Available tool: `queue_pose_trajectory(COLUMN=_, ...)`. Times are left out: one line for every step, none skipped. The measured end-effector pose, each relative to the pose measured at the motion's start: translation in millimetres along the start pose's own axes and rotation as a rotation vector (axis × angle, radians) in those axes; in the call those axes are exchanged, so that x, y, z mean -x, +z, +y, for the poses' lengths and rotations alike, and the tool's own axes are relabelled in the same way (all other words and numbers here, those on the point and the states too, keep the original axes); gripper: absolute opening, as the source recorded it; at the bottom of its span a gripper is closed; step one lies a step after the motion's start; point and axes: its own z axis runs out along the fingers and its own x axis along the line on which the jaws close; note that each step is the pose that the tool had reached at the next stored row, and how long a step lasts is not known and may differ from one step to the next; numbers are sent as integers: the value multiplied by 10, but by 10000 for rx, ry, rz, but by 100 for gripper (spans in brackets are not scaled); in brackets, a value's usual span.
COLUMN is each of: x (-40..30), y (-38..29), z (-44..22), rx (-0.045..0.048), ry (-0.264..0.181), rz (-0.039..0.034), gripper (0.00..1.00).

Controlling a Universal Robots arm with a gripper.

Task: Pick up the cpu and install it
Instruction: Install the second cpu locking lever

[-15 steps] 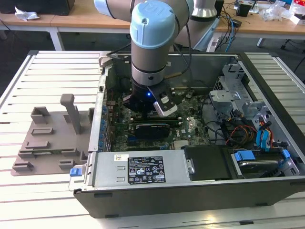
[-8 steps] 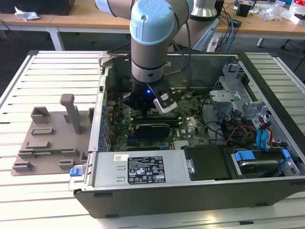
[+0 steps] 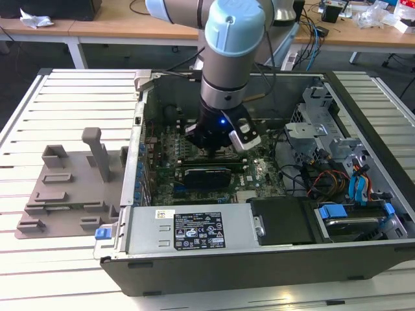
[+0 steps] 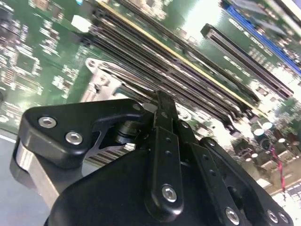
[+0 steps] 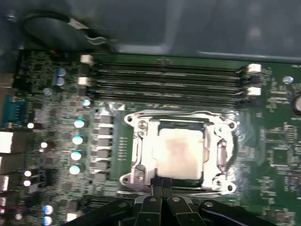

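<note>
In the exterior view, going from that view's left: a grey plastic tray (image 3: pixel 68 188) w/ upright posts lies on the slatted white table (image 3: pixel 39 116), just beside the open computer case (image 3: pixel 272 259). Inside the case, the green motherboard (image 3: pixel 168 149) fills the middle, and the arm (image 3: pixel 230 52) comes straight down over it, its black gripper (image 3: pixel 217 146) low over the board's centre, a small blue light glowing on the wrist. Nearer the camera sits the silver power supply (image 3: pixel 194 230) w/ a label; towards the exterior view's right are metal drive cages (image 3: pixel 324 123), blue clips and bundled cables. In the first wrist view the cpu (image 5: pixel 178 153) lies flat inside the metal socket frame (image 5: pixel 136 150) on the board, silver-grey top facing up, memory slots (image 5: pixel 164 77) running alongside, a row of capacitors (image 5: pixel 77 146) on the other side. The black fingers (image 5: pixel 157 207) sit close together at the socket's edge, just beside the cpu, nothing seen between them. The second wrist view shows the finger linkage (image 4: pixel 164 155) drawn together over the memory slots; gripper appears clenched, empty. Cpu is in the socket, not held.
</note>
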Motion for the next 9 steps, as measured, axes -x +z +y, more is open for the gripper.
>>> queue_pose_trajectory(x=66, y=0, z=13, rx=-69, ry=7, rz=41, gripper=11)
queue_pose_trajectory(x=90, y=-1, z=17, rx=-103, ry=9, rz=56, gripper=11)
queue_pose_trajectory(x=115, y=-1, z=23, rx=-140, ry=11, rz=72, gripper=11)
queue_pose_trajectory(x=142, y=-1, z=31, rx=-180, ry=15, rz=88, gripper=11)
queue_pose_trajectory(x=167, y=0, z=40, rx=-214, ry=17, rz=101, gripper=11)
queue_pose_trajectory(x=192, y=1, z=56, rx=-276, ry=20, rz=114, gripper=11)
queue_pose_trajectory(x=219, y=3, z=83, rx=-368, ry=24, rz=125, gripper=11)
queue_pose_trajectory(x=256, y=4, z=111, rx=-453, ry=29, rz=140, gripper=11)
queue_pose_trajectory(x=282, y=6, z=133, rx=-514, ry=31, rz=150, gripper=11)
